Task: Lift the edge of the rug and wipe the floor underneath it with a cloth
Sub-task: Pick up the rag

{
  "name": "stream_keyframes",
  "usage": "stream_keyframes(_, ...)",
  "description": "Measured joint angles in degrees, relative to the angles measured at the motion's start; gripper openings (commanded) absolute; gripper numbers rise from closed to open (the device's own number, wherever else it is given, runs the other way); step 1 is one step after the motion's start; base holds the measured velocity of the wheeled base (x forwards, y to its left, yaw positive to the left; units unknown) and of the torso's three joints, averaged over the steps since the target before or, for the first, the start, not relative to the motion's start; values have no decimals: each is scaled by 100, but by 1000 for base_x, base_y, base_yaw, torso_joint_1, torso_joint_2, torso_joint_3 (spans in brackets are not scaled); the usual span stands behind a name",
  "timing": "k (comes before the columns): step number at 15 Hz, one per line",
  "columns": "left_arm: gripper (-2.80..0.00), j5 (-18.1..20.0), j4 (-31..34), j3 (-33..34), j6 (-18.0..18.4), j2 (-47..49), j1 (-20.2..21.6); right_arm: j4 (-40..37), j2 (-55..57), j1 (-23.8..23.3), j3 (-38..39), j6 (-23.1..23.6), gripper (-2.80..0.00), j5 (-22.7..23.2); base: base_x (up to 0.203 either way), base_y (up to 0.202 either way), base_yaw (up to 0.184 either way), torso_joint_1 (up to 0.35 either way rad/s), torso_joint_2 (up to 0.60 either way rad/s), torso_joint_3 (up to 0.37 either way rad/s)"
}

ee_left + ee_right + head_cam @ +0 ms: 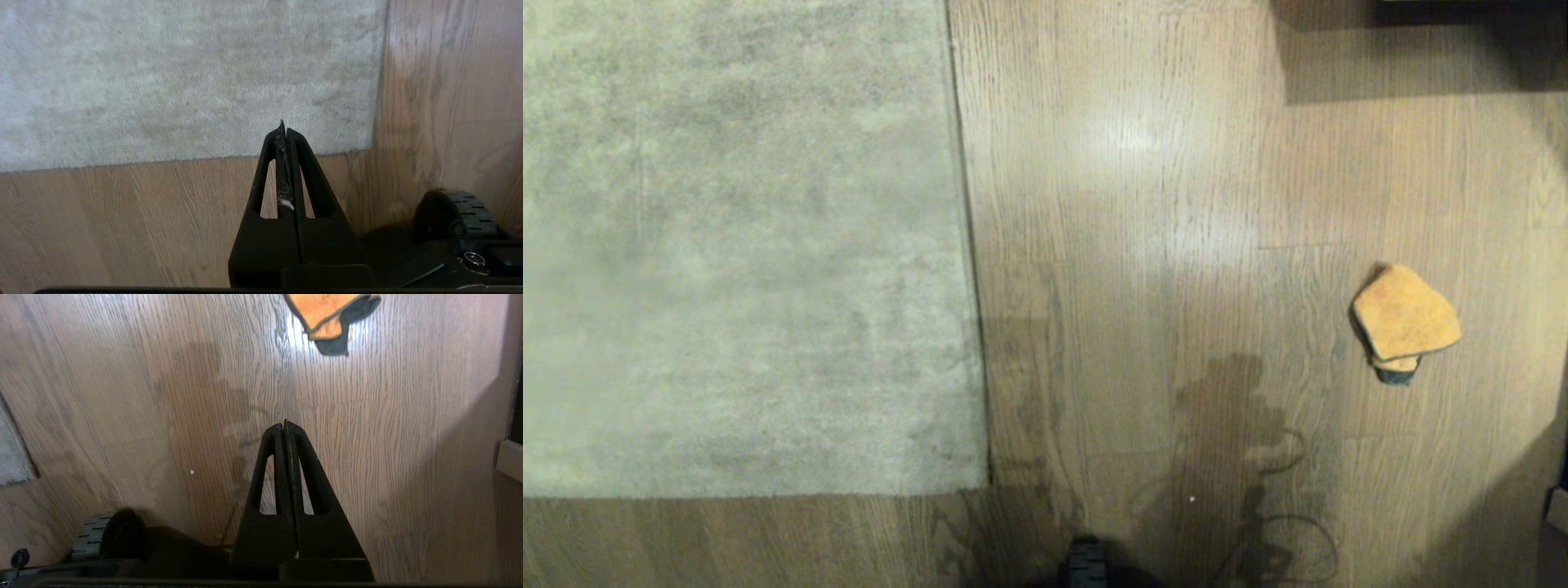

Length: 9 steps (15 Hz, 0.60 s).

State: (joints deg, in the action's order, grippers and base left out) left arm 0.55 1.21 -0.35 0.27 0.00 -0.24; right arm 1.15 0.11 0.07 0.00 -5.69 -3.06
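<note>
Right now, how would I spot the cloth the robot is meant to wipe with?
Find the big grey-beige rug on the robot's left, then look right across the bare wood floor. The cloth lies there alone, well clear of the rug: small, folded, orange-yellow, with teal poking out at its near end.

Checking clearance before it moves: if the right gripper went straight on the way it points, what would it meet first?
Probably bare floor. The shut right gripper aims down at the planks, short of the cloth.

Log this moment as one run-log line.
left tool shut, empty | right tool shut, empty | orange-yellow rag on wood floor | grey-beige rug edge flat
</note>
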Motion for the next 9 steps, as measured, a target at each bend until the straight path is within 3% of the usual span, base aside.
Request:
stream_keyframes(4,-280,2,-1,0,-2,0,2,-2,0,0,0,1,-280,0,0,0,0,3,0,-167)
stream_keyframes(9,-280,-4,-2,0,-2,0,2,-2,0,0,0,0,-280,0,0,0,0,1,1,-19)
